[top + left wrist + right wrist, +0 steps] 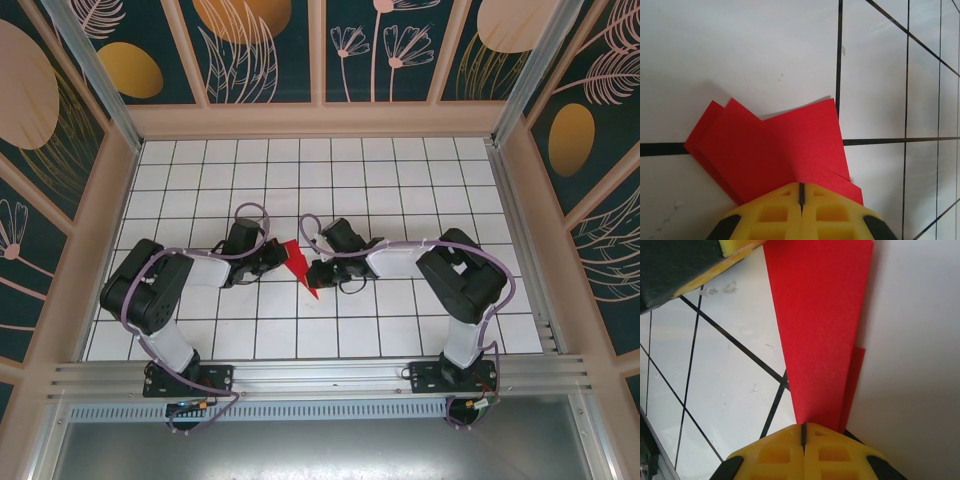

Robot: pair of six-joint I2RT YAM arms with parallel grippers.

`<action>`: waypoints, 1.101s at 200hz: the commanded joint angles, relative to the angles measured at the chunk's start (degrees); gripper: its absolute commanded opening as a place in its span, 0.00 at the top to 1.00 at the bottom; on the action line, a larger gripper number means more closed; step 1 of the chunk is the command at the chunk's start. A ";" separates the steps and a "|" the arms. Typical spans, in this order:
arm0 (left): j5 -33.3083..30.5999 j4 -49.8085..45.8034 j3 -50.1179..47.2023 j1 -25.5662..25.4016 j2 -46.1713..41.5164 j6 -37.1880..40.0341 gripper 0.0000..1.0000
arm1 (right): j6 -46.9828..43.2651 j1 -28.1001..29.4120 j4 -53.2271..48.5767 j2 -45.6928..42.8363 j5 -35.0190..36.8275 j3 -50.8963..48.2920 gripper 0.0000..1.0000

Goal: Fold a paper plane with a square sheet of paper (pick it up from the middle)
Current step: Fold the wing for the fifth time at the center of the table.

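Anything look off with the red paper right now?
Nothing torn. Left end effector and right end effector are both shut on the red paper. Its folded layers don't line up: an under-layer juts past the edge in both wrist views, so the folds look uneven.

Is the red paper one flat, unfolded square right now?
No, the red paper lies in overlapping folded layers with pointed flaps sticking out on the left, not as a single flat square.
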 commanded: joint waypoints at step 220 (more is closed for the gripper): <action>-6.03 -6.76 -0.01 -0.39 6.25 -2.48 1.00 | -5.15 2.10 2.34 -4.95 -0.57 -8.71 1.00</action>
